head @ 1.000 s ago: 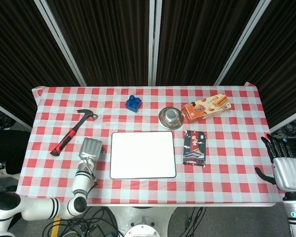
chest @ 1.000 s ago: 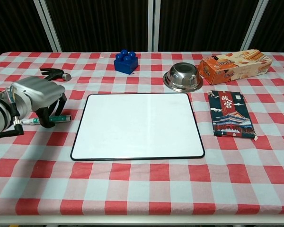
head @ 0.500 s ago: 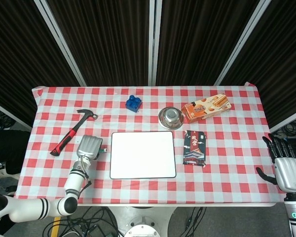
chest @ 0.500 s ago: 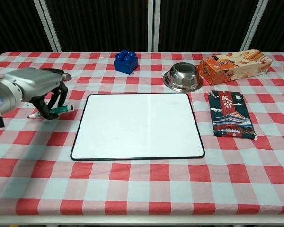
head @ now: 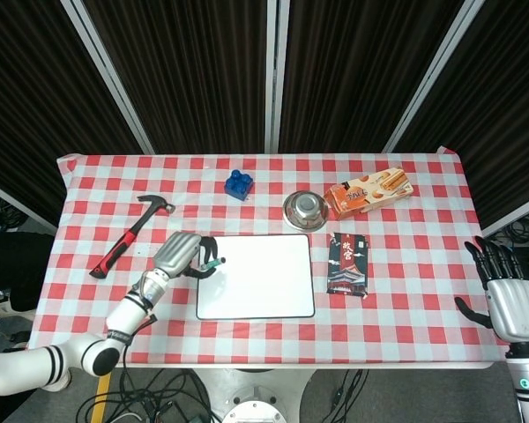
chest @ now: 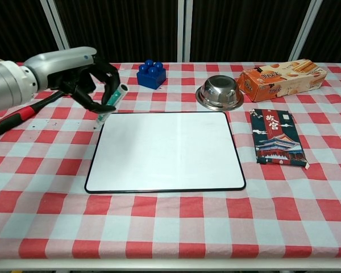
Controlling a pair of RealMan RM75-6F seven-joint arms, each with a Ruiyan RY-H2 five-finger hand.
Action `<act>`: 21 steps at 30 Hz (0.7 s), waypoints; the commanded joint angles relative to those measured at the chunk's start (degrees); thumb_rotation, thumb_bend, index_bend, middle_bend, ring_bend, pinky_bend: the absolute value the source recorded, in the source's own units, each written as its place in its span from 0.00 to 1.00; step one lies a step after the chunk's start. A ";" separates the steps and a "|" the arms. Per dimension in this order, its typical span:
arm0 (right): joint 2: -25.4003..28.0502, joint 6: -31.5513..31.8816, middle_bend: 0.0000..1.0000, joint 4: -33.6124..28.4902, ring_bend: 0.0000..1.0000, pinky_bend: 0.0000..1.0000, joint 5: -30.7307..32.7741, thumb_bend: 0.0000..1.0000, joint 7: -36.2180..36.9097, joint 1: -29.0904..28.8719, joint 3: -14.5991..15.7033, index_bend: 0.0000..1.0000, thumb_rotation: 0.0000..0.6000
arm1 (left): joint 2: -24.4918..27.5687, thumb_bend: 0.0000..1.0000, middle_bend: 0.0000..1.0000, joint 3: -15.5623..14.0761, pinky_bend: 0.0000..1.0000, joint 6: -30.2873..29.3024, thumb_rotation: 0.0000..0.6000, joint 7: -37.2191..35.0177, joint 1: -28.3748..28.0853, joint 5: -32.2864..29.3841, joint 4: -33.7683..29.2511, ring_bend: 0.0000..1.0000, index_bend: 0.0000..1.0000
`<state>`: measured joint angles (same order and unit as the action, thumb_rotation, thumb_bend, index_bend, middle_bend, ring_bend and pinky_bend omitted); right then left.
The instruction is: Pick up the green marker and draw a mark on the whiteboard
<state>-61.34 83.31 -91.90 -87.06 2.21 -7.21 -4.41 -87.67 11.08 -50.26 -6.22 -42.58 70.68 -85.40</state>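
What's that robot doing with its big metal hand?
The robot's left hand holds a green marker above the table, near the left edge of the whiteboard. The board shows no mark yet, so no drawing has been done. Its right hand sits off at the far right side of the table, open and holding nothing. A hammer, a blue block, a metal bowl, a snack box and a booklet lie around the board.
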 commanded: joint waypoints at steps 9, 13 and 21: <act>0.28 -0.60 0.00 -0.84 0.00 0.00 0.01 0.12 -0.31 -0.27 0.16 0.00 1.00 | -6.94 0.42 0.62 0.76 1.00 7.33 1.00 -10.41 -7.64 9.60 13.47 0.93 0.59; 0.17 -0.72 0.00 -0.89 0.00 0.00 -0.02 0.12 -0.40 -0.38 0.18 0.00 1.00 | -7.26 0.42 0.63 -0.02 1.00 7.84 1.00 -8.53 -8.20 9.04 14.37 0.93 0.59; -0.25 -1.57 0.00 -0.68 0.00 0.00 0.17 0.12 -0.30 -0.80 0.27 0.00 1.00 | -7.16 0.42 0.63 -1.27 1.00 9.20 1.00 -6.77 -8.16 6.75 15.08 0.93 0.59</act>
<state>-61.57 81.78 -92.61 -86.91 1.89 -7.98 -4.13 -94.74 9.93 -41.24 -13.13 -50.73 77.65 -70.50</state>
